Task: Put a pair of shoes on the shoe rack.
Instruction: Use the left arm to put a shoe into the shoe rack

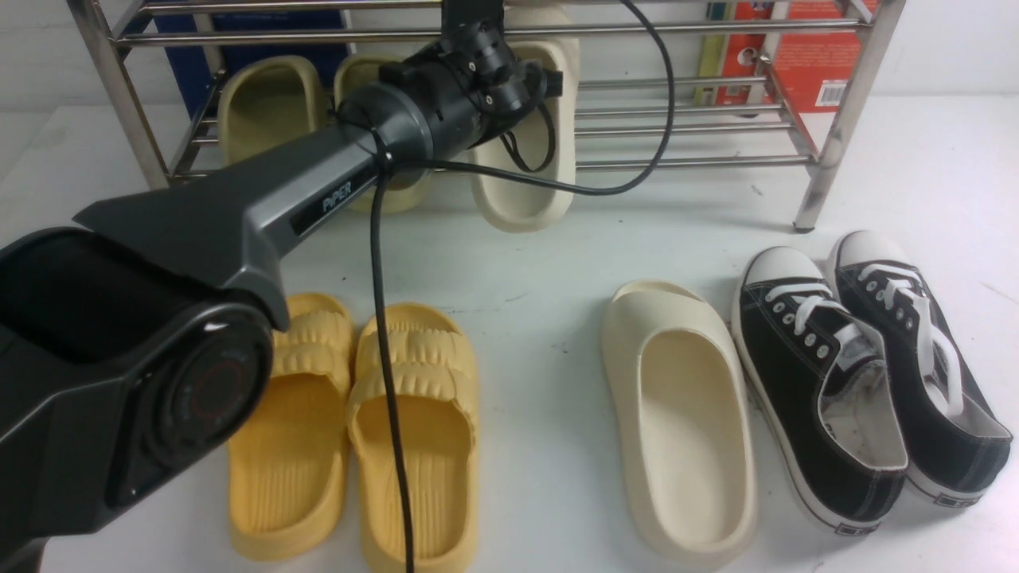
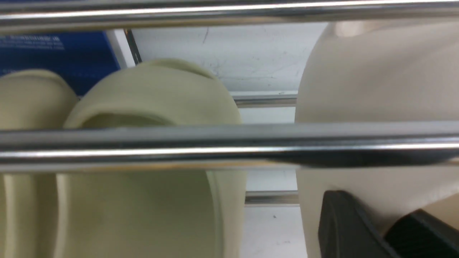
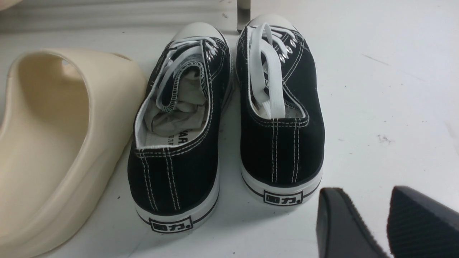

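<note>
A robot-testing spot, by the look of the arm (image 1: 342, 151) marked "PiPER" (shoes (image 1: 820, 390) notwithstanding).

Showing up close: two steel bars (image 2: 200, 147) crossing in front of two greenish-beige slides (image 2: 150, 96) and a cream slipper (image 2: 358, 79) — standing apart from the slides. Gripper fingers (image 2: 340, 222) overlapping the slipper's lower part — contact unclear. Blue box (image 2: 89, 53) sitting behind the slides.
</note>
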Robot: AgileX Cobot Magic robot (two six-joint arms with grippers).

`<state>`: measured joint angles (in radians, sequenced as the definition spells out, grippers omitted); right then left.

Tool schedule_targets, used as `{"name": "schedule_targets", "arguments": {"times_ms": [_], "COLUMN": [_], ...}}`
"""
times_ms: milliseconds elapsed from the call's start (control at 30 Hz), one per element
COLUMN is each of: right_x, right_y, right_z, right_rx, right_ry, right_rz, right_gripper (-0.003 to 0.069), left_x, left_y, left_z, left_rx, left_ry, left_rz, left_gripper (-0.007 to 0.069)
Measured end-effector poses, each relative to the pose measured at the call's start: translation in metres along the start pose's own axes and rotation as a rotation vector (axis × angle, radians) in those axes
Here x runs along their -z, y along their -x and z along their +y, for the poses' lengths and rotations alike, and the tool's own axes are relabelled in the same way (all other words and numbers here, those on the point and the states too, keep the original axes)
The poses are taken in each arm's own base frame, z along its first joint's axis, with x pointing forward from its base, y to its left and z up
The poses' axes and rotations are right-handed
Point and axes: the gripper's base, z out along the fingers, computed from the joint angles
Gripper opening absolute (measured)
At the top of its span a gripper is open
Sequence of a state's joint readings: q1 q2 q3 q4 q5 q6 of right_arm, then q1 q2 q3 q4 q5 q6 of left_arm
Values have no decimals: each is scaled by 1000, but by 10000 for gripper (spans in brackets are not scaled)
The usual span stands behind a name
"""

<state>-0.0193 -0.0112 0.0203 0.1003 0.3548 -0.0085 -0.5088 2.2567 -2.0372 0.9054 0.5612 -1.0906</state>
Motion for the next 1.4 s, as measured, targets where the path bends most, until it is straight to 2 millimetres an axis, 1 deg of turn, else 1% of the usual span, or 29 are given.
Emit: {"name": "schedule_targets", "arguments": {"times_ms": [200, 233, 267, 300, 333, 400, 500, 567, 633, 667, 800, 1067, 1200, 1267, 1333, 1400], "right_x": [0, 0, 0, 0, 0, 0, 0, 0, 0, 0, 0, 0, 0, 0, 0, 0], "right_y": [0, 0, 0, 0, 0, 0, 0, 0, 0, 0, 0, 0, 0, 0, 0, 0], "right_z": [0, 0, 0, 0, 0, 0, 0, 0, 0, 0, 0, 0, 0, 0, 0, 0], "right_rx": [0, 0, 0, 0, 0, 0, 0, 0, 0, 0, 0, 1, 1, 1, 1, 1], "right_ry": [0, 0, 0, 0, 0, 0, 0, 0, 0, 0, 0, 0, 0, 0, 0, 0], "right_rz": [0, 0, 0, 0, 0, 0, 0, 0, 0, 0, 0, 0, 0, 0, 0, 0], "right_gripper": [246, 246, 246, 246, 246, 246, 246, 246, 246, 246, 246, 246, 246, 246, 246, 246], "left_x": [0, 0, 1, 1, 2, 5, 10, 18, 22, 30, 38, 39, 47, 57, 71, 88], "left_y": [-2, -3, -5, -5, -6, -6, -6, -1, 2, 9, 16, 13, 10, 11, 11, 12], "left_z": [-1, 0, -1, -1, -1, -3, -8, -13, -14, -16, -14, -9, -16, -24, -35, -43], "left_rx": [46, 54, 57, 59, 61, 59, 58, 59, 60, 66, 74, 74, 18, -28, -78, -126], "left_ry": [-9, 0, 8, 10, 23, 37, 34, 23, 18, 12, 20, 81, 98, 95, 91, 92], "left_rz": [25, 36, 45, 47, 59, 69, 72, 64, 56, 44, 35, 70, 92, 101, 112, 129], "left_gripper": [175, 228, 255, 260, 297, 330, 353, 360, 362, 362, 362, 362, 351, 324, 271, 181]}}
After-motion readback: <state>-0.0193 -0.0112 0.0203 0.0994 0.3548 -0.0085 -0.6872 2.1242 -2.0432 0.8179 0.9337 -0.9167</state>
